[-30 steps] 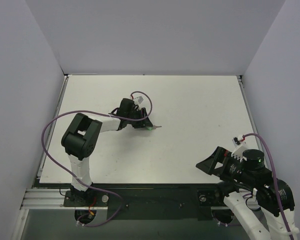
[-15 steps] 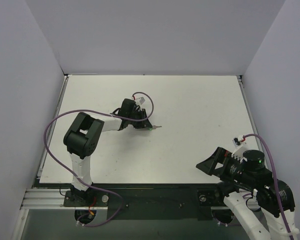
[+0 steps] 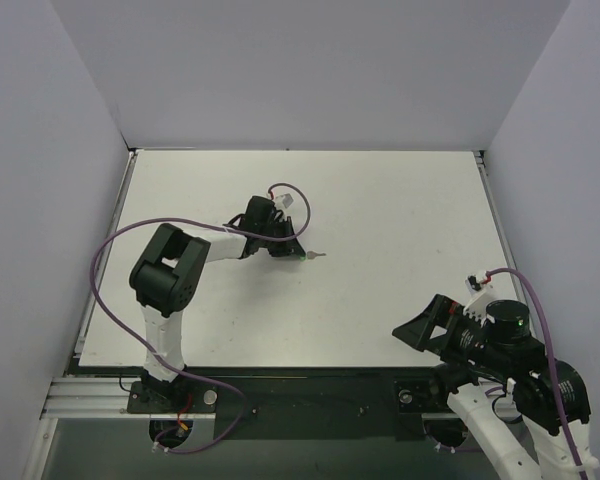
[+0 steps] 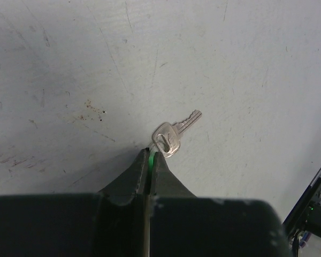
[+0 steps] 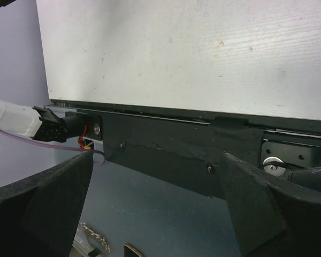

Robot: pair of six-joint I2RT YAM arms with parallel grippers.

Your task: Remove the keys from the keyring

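Observation:
My left gripper (image 4: 151, 153) is shut on the green keyring tag (image 4: 151, 158); only a thin green sliver shows between the black fingertips. The small ring and the silver-grey key (image 4: 174, 136) stick out just past the tips and lie on the white table, blade pointing up-right. In the top view the left gripper (image 3: 298, 253) is at the table's middle-left, with the key (image 3: 318, 256) just to its right. My right gripper (image 3: 417, 333) is open and empty, held above the table's near right edge, far from the key.
The white table (image 3: 400, 220) has grey walls on three sides. The right wrist view shows the table's black front rail (image 5: 166, 134), the left arm's base (image 5: 21, 122) with purple cable, and the floor below.
The left gripper has closed on the green keyring tag. The right arm has not moved.

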